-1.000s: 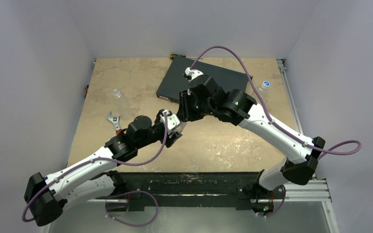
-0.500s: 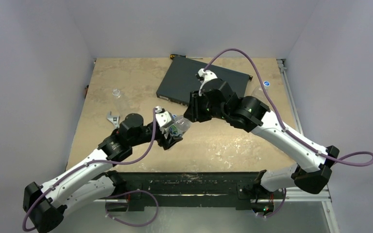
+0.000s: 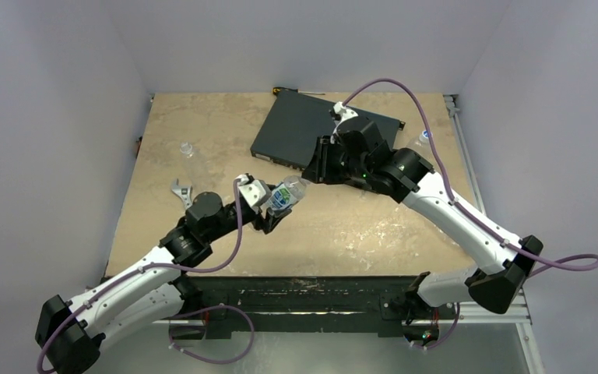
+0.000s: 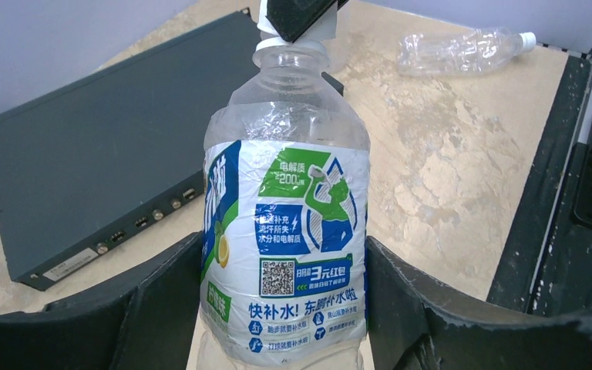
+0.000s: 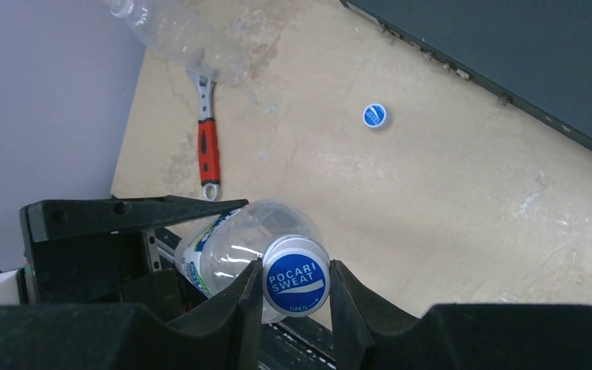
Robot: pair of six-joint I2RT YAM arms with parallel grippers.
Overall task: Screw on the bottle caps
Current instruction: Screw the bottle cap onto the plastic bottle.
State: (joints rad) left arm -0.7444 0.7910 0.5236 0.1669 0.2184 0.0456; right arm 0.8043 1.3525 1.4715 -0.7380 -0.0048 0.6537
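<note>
A clear bottle (image 4: 289, 216) with a blue, green and white label is gripped round its body by my left gripper (image 4: 281, 258), which holds it above the table, neck tilted toward the right arm. The same bottle (image 3: 284, 195) shows mid-table in the top view. My right gripper (image 5: 293, 287) is shut on a blue-and-white bottle cap (image 5: 297, 284) that sits at this bottle's mouth. A loose cap (image 5: 374, 116) lies on the table near the black box. A second clear bottle (image 4: 462, 50) lies on its side with a cap on.
A flat black box (image 3: 304, 132) lies at the back centre, a screwdriver (image 3: 280, 91) behind it. A red-handled wrench (image 5: 208, 146) lies at the left, near a small clear bottle (image 3: 188, 148). The black base rail (image 3: 319, 296) runs along the near edge.
Both arms have shifted: the left gripper rose a little and the right gripper moved right, so the bottle between them now shows in the top view. Both grips have held.
</note>
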